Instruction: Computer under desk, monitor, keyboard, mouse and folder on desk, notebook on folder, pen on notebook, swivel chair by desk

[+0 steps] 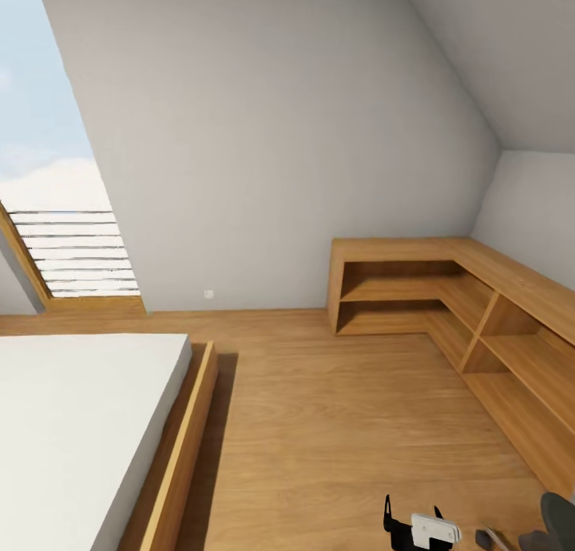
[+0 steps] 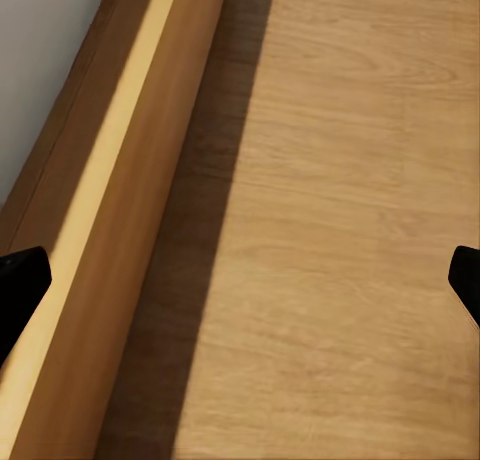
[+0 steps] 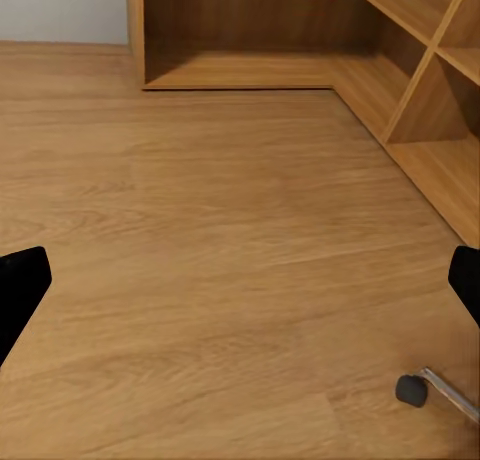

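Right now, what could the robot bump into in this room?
The bed frame runs close along its left side, so turning that way might scrape the left pincer on the wood. A chair castor sits on the floor by the right pincer and might get knocked. The corner shelf ahead could block its way.

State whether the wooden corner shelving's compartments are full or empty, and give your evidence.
Empty, where visible. The L-shaped wooden shelving shows bare boards in its open compartments in both the head and right wrist views; nothing stands on them.

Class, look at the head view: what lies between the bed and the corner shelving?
Only bare wood plank floor lies between the bed and the wooden corner shelving, seen in the head view.
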You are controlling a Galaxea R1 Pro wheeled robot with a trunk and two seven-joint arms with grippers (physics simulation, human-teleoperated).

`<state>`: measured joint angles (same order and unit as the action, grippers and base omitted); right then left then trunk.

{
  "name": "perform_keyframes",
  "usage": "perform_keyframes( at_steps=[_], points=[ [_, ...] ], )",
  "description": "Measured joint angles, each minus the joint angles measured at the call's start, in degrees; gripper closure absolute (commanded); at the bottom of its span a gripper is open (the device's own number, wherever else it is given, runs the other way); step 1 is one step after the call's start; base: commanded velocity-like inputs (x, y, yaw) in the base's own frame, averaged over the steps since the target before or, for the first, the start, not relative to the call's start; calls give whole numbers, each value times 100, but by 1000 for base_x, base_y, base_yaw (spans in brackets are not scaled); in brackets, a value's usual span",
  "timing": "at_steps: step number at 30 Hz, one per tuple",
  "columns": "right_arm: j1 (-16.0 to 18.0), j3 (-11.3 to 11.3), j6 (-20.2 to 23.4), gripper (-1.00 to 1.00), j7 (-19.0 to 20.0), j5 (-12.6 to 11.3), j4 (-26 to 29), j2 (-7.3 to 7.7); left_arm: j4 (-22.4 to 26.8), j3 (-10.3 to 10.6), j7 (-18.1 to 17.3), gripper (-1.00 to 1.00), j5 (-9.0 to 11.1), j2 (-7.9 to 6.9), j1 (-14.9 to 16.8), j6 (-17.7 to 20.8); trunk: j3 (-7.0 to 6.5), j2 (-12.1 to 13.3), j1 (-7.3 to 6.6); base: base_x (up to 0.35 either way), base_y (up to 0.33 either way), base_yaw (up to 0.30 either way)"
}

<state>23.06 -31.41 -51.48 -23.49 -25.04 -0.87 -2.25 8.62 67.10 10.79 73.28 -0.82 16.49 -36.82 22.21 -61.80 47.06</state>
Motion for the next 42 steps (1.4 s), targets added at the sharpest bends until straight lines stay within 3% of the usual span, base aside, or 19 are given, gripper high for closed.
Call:
perform_keyframes(
  at_steps=[42],
  points=[
    [0, 9, 0, -100, 168, -23, 7, 9, 0, 8, 18, -100, 0, 5, 0, 9, 0, 0, 0, 331, 0, 0]
  ],
)
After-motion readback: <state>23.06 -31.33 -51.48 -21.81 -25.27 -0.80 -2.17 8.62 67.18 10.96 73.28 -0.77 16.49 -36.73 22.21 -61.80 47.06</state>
